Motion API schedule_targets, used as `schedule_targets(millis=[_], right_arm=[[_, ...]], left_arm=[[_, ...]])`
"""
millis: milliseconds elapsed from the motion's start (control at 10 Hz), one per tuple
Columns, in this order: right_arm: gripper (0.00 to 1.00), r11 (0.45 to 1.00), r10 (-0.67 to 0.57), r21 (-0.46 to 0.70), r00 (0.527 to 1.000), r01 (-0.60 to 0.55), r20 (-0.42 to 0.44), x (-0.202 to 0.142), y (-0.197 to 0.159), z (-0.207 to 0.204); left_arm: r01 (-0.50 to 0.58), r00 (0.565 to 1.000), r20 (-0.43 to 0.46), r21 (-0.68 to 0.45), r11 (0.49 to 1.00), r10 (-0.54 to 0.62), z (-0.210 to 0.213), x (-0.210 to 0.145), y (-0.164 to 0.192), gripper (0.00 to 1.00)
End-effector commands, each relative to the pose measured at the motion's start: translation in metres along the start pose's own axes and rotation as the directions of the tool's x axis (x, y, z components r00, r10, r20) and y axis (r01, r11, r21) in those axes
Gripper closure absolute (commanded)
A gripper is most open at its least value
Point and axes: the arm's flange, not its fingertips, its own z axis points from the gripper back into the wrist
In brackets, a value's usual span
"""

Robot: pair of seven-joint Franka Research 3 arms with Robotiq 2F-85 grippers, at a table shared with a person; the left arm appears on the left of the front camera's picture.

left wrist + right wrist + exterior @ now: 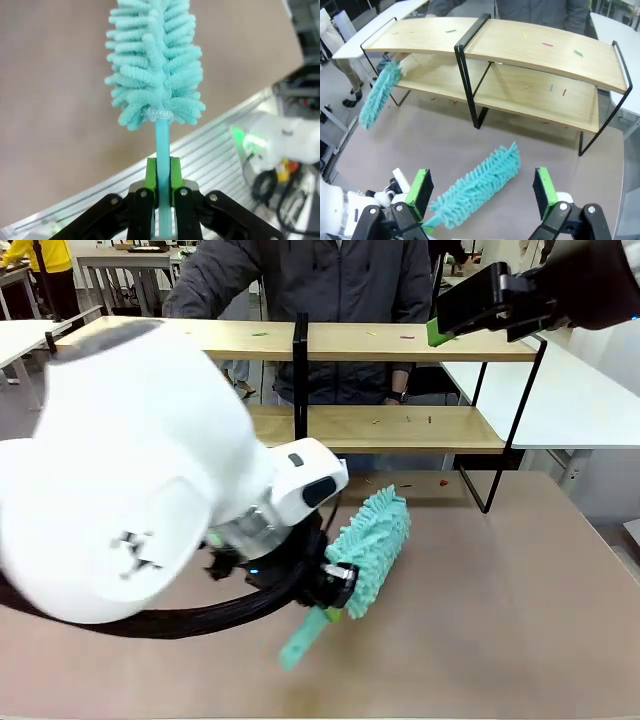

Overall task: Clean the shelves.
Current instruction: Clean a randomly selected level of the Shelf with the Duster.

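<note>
- Clamping a fluffy teal duster (375,535) by its handle, the left claw (337,585) hangs over the brown counter (500,620); the two-tier light-wood, black-framed shelves (400,340) stand behind.
- Left wrist: its jaws pinch the thin handle.
- Right wrist: the right claw (482,187) is spread wide, empty.

White arm (120,490), black green-padded gripper (162,170)

brown table (500,620): matte top, nearest the camera | white table (585,400): just beside it, right | second white table (20,335): far left | person in grey zipped jacket (340,280): standing at far side, middle | person in yellow top (45,255): background, far left | ribbed metal rail (215,145): along brown table's edge | black cables (272,187): beyond rail
</note>
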Motion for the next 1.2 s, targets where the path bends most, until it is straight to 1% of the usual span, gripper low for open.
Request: schedule_targets(millis=[0, 100, 200, 400, 600, 800, 1100], right_arm=[[0.00, 1.000, -0.007, 0.001, 1.000, 0.007, 0.001, -0.001, -0.001, 0.000], [0.00, 1.000, -0.007, 0.001, 1.000, 0.007, 0.001, -0.001, -0.001, 0.000], [0.00, 1.000, -0.007, 0.001, 1.000, 0.007, 0.001, -0.001, -0.001, 0.000], [0.00, 1.000, -0.007, 0.001, 1.000, 0.007, 0.001, -0.001, -0.001, 0.000], [0.00, 1.000, -0.007, 0.001, 1.000, 0.007, 0.001, -0.001, -0.001, 0.000], [0.00, 1.000, -0.007, 0.001, 1.000, 0.007, 0.001, -0.001, -0.001, 0.000], [0.00, 1.000, -0.007, 0.001, 1.000, 0.007, 0.001, -0.001, -0.001, 0.000]], left_arm=[[-0.106, 0.991, 0.090, 0.070, 0.992, 0.099, -0.024, 0.029, -0.019, 0.88], [-0.143, 0.985, 0.104, 0.075, 0.987, 0.135, -0.032, 0.045, -0.023, 0.88], [-0.165, 0.982, 0.115, 0.116, 0.979, 0.152, -0.040, 0.060, -0.027, 0.88], [-0.218, 0.964, 0.185, 0.132, 0.967, 0.192, -0.056, 0.087, -0.033, 0.88], [-0.269, 0.948, 0.220, 0.179, 0.946, 0.228, -0.079, 0.116, -0.032, 0.88], [-0.274, 0.948, 0.225, 0.229, 0.934, 0.223, -0.100, 0.138, -0.030, 0.88], [-0.274, 0.950, 0.219, 0.250, 0.929, 0.222, -0.125, 0.155, -0.029, 0.88]])
